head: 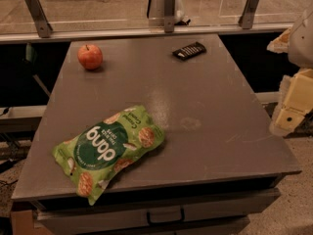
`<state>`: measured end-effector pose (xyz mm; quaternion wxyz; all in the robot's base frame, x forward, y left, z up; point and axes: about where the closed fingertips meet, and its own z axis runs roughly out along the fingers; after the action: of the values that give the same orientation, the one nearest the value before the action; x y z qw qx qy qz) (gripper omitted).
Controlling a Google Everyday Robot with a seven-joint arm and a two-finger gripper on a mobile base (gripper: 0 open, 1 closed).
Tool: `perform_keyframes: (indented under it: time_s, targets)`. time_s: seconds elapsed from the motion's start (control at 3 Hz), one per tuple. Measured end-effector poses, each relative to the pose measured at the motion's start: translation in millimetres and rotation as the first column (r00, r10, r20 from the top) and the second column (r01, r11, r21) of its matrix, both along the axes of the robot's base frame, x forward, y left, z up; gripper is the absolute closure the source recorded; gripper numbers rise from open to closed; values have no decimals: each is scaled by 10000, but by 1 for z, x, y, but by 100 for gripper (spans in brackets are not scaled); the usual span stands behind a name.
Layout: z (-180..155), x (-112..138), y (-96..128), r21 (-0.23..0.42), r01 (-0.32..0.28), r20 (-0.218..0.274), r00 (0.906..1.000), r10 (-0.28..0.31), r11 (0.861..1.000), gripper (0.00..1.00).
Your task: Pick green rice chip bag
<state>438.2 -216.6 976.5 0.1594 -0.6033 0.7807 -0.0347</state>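
Note:
The green rice chip bag [108, 149] lies flat on the grey table [195, 102] near its front left corner. It is light green and crinkly, with a dark green circle reading "dang" and tan chip pictures. One end hangs slightly over the front edge. My gripper [289, 116], with the pale arm above it, is at the right edge of the view, beyond the table's right side and well apart from the bag. It holds nothing that I can see.
A red apple [90, 57] sits at the back left of the table. A small dark flat wrapper [189, 50] lies at the back right. A glass railing with metal posts [169, 9] runs behind the table. A drawer with a handle [165, 214] is under the front edge.

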Motion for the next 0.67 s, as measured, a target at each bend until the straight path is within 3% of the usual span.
perform_keyframes:
  time_s: [0.33, 0.67]
  targets:
    - [0, 0, 0, 0, 0, 2, 10000, 0, 10000, 0]
    - [-11, 11, 28, 761, -510, -107, 9986, 520, 9958, 0]
